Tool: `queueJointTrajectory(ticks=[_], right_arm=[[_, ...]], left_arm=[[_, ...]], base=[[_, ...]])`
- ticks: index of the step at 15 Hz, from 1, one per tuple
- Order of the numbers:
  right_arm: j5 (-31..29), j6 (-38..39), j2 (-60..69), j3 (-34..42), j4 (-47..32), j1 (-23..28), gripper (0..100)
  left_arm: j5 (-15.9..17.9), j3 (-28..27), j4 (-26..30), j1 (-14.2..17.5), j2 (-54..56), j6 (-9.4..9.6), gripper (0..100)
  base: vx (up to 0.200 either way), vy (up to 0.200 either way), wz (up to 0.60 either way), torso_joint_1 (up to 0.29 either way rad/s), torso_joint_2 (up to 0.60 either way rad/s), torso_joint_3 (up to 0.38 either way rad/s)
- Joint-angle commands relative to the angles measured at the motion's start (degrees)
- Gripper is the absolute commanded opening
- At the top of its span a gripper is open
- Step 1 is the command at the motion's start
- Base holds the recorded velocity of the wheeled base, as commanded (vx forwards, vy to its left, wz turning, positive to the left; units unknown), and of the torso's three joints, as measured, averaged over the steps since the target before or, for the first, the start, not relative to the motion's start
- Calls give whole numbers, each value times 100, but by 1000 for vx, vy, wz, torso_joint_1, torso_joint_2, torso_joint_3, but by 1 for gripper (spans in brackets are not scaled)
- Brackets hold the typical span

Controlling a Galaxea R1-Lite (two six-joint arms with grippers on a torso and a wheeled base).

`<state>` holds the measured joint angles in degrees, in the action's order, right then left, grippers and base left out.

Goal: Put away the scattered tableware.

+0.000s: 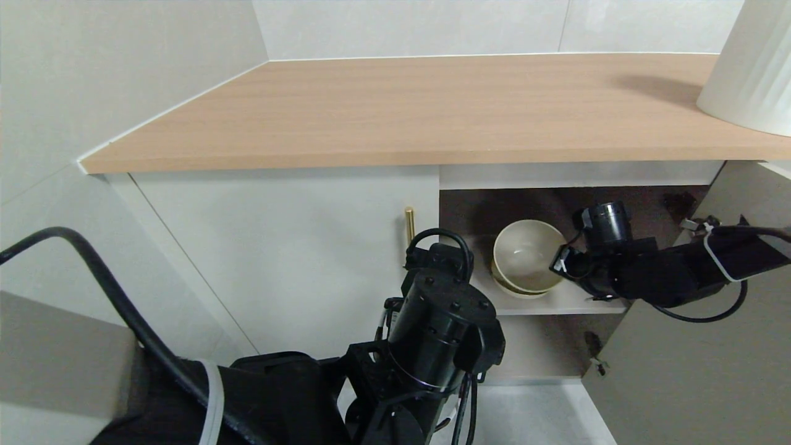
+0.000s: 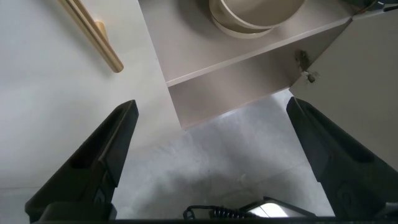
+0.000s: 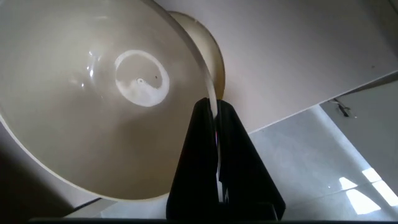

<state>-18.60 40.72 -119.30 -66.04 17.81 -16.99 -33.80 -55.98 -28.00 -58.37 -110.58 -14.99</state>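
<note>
Two arms work the low cabinet. Nearest you, at six o'clock in the head view, your left gripper point(image 2: 211, 109) hangs over the pale floor, its black pincer spread wide and empty. Farther in, at three o'clock, your right gripper point(image 3: 210, 112) pinches the thin rim of a cream bowl point(image 1: 525, 253), held tilted inside the open compartment above a second dish point(image 1: 511, 289) on the shelf point(image 1: 575, 301). Whether the two touch cannot be told.

The step in hand looks like the placing. Your next move likely calls for levelling the bowl, lowering it into the dish below and only then letting go, since the glossy glaze appears slick and the round wall may roll.

The shelf board is matt and flat. A brass rod handle point(image 1: 409, 224) runs down the closed door at twelve o'clock from your left arm. Beyond, the wood-grain countertop point(image 1: 401, 111) carries a white ribbed vessel point(image 1: 751, 68) at two o'clock.
</note>
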Motion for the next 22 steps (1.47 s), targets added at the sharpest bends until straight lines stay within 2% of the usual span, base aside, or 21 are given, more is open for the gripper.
queueJointTrajectory(ticks=[1, 9, 10, 17, 19, 22], right_arm=[[-3, -2, -59, -23, 3, 3, 0], [-108, 33, -199, -173, 3, -14, 0], [-108, 33, -217, -182, 3, -14, 100], [-56, 24, -182, -67, -6, -58, 100], [41, -81, 170, 188, -58, -76, 100], [498, -1083, 1233, 1058, -67, -296, 100]], left_arm=[[-3, -1, -4, 1, -7, -3, 100], [-3, -10, -4, 1, -7, -3, 100], [-3, -10, -4, 1, -7, -3, 100], [-3, -18, -12, 27, 45, -3, 100], [14, -45, -39, 159, 239, -21, 100], [32, -53, -65, 317, 529, 5, 100]], base=[[0, 0, 0, 0, 0, 0], [0, 0, 0, 0, 0, 0], [0, 0, 0, 0, 0, 0], [0, 0, 0, 0, 0, 0], [0, 0, 0, 0, 0, 0], [0, 0, 0, 0, 0, 0]])
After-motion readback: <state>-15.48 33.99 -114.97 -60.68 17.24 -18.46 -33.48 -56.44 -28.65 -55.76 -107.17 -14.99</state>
